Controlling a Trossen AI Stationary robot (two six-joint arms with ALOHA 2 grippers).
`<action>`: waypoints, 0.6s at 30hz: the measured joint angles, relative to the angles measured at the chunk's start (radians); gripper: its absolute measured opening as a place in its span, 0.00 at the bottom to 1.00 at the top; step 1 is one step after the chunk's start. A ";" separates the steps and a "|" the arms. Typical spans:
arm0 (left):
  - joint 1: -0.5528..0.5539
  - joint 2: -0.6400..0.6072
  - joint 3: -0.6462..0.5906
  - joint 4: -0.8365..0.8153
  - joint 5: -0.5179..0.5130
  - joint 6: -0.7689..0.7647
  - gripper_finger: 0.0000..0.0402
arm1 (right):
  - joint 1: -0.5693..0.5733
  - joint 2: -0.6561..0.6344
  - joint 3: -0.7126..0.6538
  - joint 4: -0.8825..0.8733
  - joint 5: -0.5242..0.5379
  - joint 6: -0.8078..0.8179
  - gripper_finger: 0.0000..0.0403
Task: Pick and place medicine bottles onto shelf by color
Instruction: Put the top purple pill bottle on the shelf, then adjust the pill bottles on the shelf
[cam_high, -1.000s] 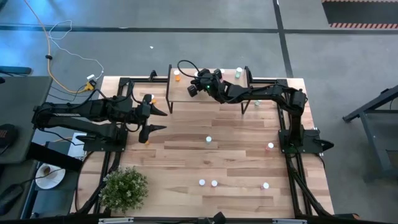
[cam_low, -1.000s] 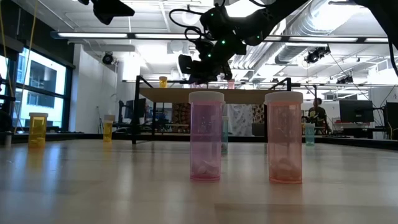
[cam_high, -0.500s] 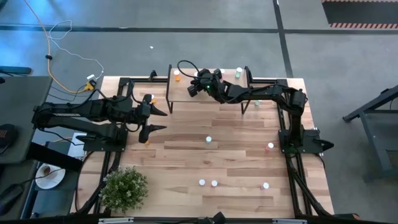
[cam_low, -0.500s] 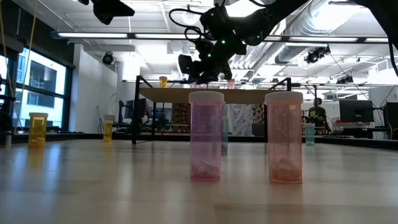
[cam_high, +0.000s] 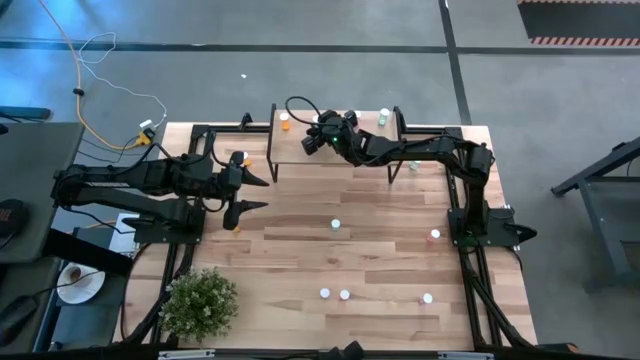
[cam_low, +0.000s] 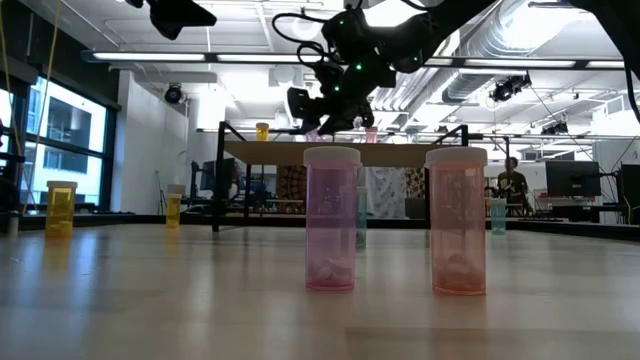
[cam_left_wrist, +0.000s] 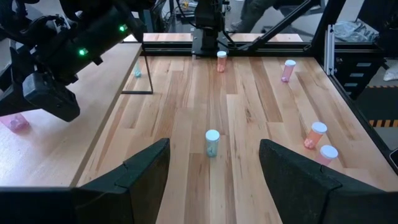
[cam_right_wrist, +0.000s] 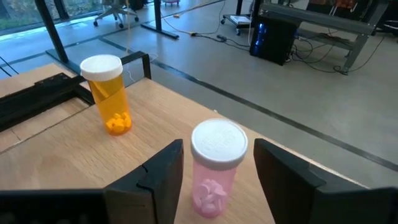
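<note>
The light-wood shelf (cam_high: 340, 150) stands at the table's far edge. My right gripper (cam_high: 322, 133) is open above its left part. In the right wrist view a pink bottle (cam_right_wrist: 214, 168) with a white cap stands upright on the shelf between the two fingers (cam_right_wrist: 163, 171), with a small gap on each side. An orange bottle (cam_right_wrist: 111, 93) stands on the shelf beyond it, and it also shows in the high view (cam_high: 284, 121). A pale green bottle (cam_high: 384, 117) stands at the shelf's right end. My left gripper (cam_high: 256, 192) is open and empty over the table's left part.
Several loose bottles stand on the table: a pale green one (cam_left_wrist: 212, 143) ahead of my left gripper, pink and red ones near the front (cam_low: 331, 220) (cam_low: 457, 222) and at the right (cam_high: 435, 235). A potted plant (cam_high: 200, 302) stands at the near left corner.
</note>
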 joint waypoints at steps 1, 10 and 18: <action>0.000 0.000 0.000 0.000 0.000 0.000 0.59 | 0.000 0.000 0.000 0.004 0.000 -0.001 0.47; 0.000 0.000 0.000 0.000 0.000 0.000 0.59 | -0.003 0.000 0.000 0.016 -0.034 -0.002 0.47; 0.000 0.000 0.000 0.000 0.000 0.000 0.59 | -0.008 0.000 0.000 0.048 -0.034 -0.003 0.47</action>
